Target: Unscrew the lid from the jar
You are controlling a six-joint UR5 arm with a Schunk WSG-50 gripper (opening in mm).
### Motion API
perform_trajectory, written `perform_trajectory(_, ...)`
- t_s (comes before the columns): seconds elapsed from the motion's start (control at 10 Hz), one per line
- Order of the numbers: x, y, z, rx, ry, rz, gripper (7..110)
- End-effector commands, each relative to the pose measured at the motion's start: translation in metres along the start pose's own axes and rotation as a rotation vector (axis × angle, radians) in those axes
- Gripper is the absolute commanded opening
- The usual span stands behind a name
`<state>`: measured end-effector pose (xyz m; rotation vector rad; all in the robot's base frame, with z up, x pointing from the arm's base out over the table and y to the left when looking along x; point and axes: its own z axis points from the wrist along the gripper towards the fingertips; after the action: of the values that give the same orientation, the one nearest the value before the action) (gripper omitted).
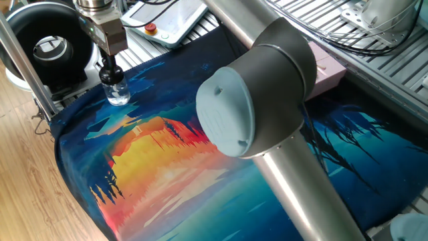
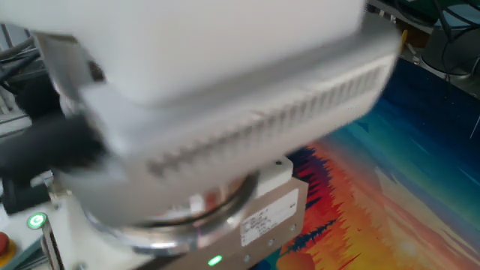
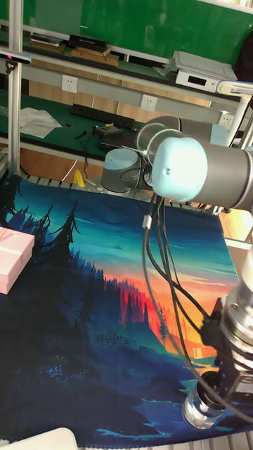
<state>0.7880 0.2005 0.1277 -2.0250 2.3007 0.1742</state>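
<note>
The jar [image 1: 118,93], small and of clear glass, stands upright near the left corner of the painted mat [image 1: 167,154]. Its black lid [image 1: 111,73] sits on the neck, and my gripper [image 1: 110,69] comes straight down from above, shut on the lid. In the tall fixed view the jar [image 3: 202,410] shows at the bottom right under the wrist, with the lid partly hidden by the gripper. The other fixed view is filled by the blurred arm body, so neither jar nor lid shows there.
A large black ring-shaped device [image 1: 47,47] sits just behind the jar, past an aluminium post [image 1: 27,67]. A white pendant with a red button [image 1: 164,23] lies at the back. The arm's elbow [image 1: 261,100] partly covers a pink box [image 3: 13,259].
</note>
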Motion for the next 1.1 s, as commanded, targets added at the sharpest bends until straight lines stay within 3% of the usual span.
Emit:
perform_trajectory(0.0, 0.001, 0.006, 0.0, -0.007, -0.049, 0.221, 66)
perform_trajectory(0.1, 0.005, 0.007, -0.002, 0.005, -0.049, 0.278, 66)
perform_trajectory(0.3, -0.003, 0.011, 0.0, -0.001, -0.134, 0.442, 66)
perform_trajectory(0.4, -0.014, 0.011, -0.001, -0.011, -0.203, 0.554, 66)
perform_trajectory(0.5, -0.013, 0.006, -0.004, 0.025, -0.215, 0.624, 44)
perform_trajectory(0.6, -0.003, 0.003, -0.007, 0.075, -0.183, 0.69, 44)
perform_trajectory(1.0, -0.005, 0.008, -0.01, 0.11, -0.173, 0.783, 44)
